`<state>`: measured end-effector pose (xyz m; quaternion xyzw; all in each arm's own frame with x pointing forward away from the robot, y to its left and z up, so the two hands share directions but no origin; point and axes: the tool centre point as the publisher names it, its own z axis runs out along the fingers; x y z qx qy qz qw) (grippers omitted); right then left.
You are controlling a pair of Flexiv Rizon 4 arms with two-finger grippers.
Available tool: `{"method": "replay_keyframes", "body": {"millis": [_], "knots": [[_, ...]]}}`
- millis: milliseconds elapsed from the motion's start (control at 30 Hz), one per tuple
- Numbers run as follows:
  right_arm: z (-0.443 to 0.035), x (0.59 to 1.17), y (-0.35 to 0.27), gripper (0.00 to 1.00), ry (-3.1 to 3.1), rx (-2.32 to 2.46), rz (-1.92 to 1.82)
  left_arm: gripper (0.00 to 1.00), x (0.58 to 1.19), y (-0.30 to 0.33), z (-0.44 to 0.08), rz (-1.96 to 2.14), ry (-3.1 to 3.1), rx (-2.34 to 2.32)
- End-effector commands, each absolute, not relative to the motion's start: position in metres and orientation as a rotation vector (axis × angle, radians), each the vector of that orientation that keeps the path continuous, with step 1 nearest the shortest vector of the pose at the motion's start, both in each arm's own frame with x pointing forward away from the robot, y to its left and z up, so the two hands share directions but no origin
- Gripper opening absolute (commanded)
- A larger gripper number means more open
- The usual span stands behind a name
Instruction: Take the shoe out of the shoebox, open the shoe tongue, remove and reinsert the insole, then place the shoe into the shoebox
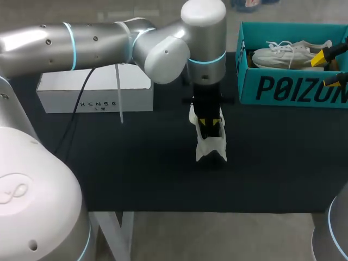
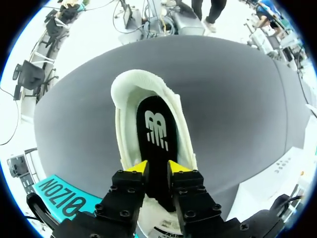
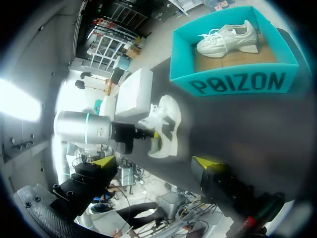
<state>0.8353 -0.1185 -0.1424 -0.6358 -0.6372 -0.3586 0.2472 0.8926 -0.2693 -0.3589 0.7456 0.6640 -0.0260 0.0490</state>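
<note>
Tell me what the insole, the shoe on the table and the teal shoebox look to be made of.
The insole is black and matte, probably fabric-topped foam: no shine, white printed logo. The shoe looks like soft white textile, its collar padded and fuzzy-edged; leather cannot be excluded. The shoebox is matte teal printed cardboard, bare brown board inside.

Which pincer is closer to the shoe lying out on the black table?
The left. The left pincer is at the shoe, closed on the black insole inside it. The right pincer hangs open at the teal shoebox, well apart from that shoe.
</note>
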Motion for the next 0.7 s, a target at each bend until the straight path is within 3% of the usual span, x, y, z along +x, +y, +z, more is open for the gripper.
{"method": "replay_keyframes", "body": {"millis": [33, 700], "knots": [[-0.143, 0.835, -0.118, 1.0, -1.738, -1.737, -0.976, 1.0, 0.895, -0.269, -0.358, -0.062, 2.041, 2.273], [-0.143, 0.835, -0.118, 1.0, -1.738, -1.737, -0.976, 1.0, 0.906, -0.261, -0.362, -0.017, 2.121, 2.225]]}}
